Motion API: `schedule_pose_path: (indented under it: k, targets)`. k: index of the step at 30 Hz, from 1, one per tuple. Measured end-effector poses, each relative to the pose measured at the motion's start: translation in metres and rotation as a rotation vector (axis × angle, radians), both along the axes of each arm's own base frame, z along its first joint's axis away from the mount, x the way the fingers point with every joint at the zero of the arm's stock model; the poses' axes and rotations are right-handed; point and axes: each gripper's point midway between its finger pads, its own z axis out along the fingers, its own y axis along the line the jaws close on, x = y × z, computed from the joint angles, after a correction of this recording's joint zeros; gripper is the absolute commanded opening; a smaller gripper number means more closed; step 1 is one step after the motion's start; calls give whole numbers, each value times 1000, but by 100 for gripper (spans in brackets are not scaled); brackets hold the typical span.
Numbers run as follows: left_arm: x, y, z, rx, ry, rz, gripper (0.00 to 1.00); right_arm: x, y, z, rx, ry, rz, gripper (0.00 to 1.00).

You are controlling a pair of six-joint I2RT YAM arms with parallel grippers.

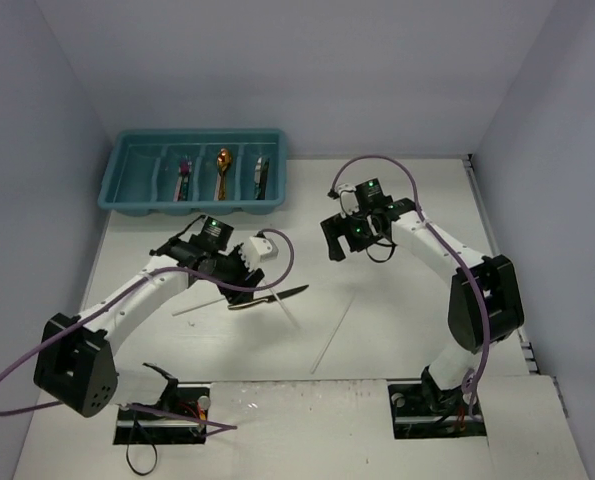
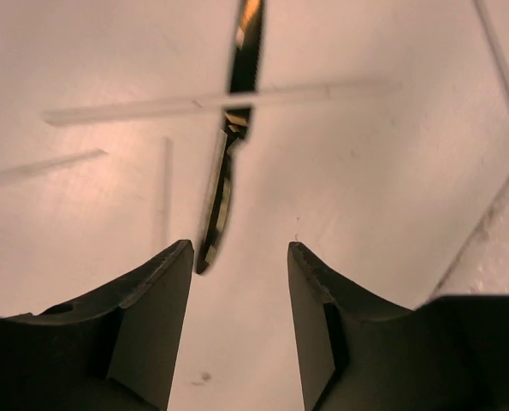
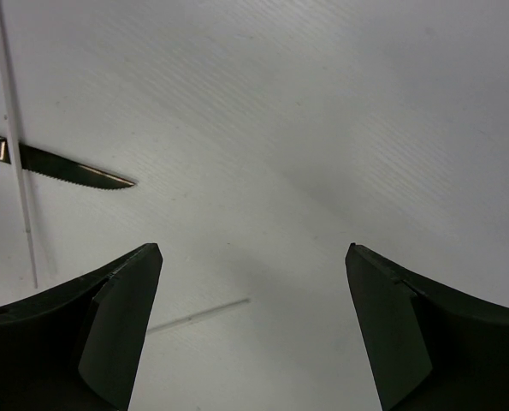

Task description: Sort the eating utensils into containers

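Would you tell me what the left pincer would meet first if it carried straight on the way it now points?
The left pincer would probably meet the near tip of the slim gold-tinted metal utensil lying on the white table, though depth is unclear.

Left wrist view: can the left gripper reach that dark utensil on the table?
Probably yes: the utensil ends right at the open tips of the left gripper; a chopstick crosses it only farther up.
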Motion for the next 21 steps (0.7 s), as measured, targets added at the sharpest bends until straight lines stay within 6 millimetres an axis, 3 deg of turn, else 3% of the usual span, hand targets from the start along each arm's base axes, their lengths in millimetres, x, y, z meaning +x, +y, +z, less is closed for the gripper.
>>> schedule_pose_path:
  k: [3, 8, 13, 21]
  targets:
    - [-22, 7, -23, 69, 88, -59, 41, 13, -25, 1, 11, 3, -70, 87]
    - [-27, 5, -39, 138, 111, -119, 40, 28, -65, 1, 13, 2, -177, 87]
    - [-27, 1, -61, 226, 166, -152, 40, 27, -64, 0, 21, 7, -169, 87]
    - [2, -5, -75, 298, 176, -128, 39, 23, -59, -3, 32, 20, -149, 87]
